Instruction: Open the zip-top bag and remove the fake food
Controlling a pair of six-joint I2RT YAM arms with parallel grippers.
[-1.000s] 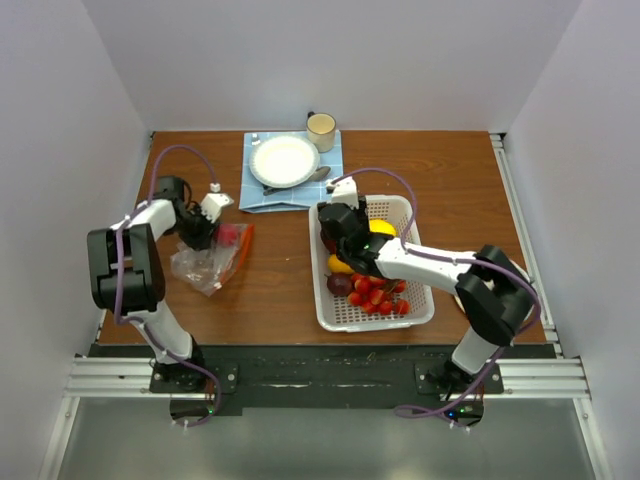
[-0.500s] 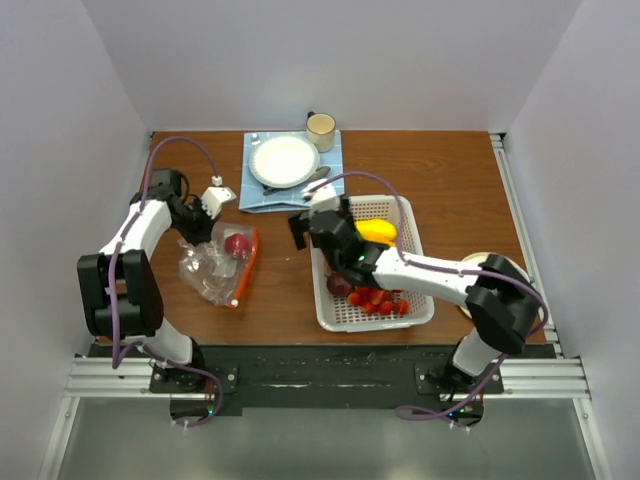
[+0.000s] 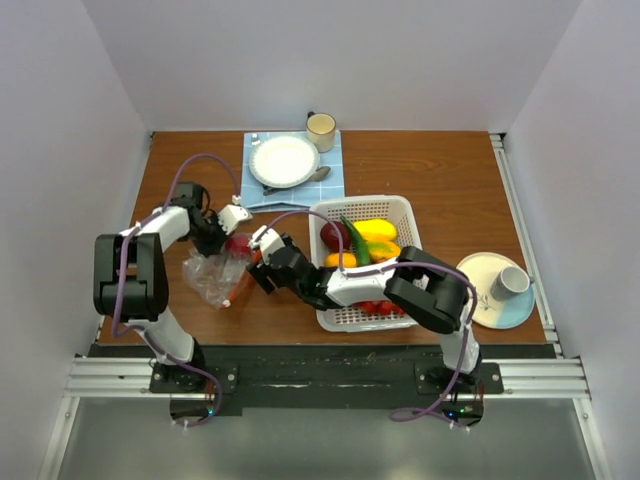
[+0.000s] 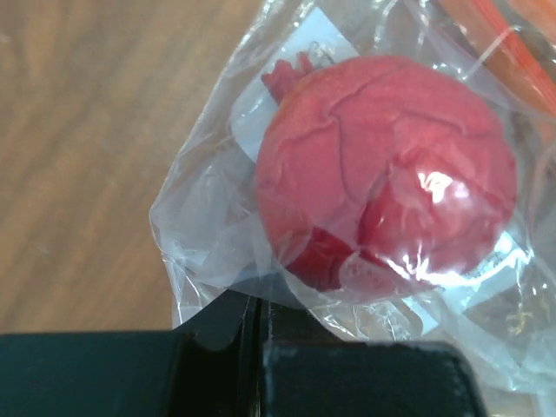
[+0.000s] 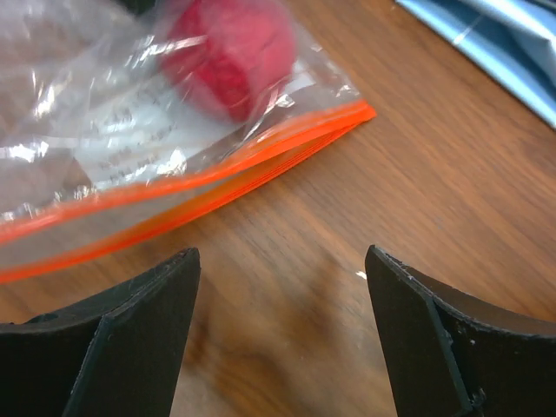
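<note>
A brown wooden desk [image 3: 430,165] is enclosed by plain white walls [image 3: 330,60] along its far, left and right edges. An aluminium rail [image 3: 320,378] is fixed along the near edge, and a grey floor [image 3: 320,450] is seen below it

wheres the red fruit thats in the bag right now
In the top view the red fruit sits inside the zip-top bag, left of the white basket, at the bag's far end by the left pincer.

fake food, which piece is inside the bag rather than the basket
The round red fruit: it alone sits inside the clear bag, while the rest, like the yellow one, lie in the white basket.
</note>
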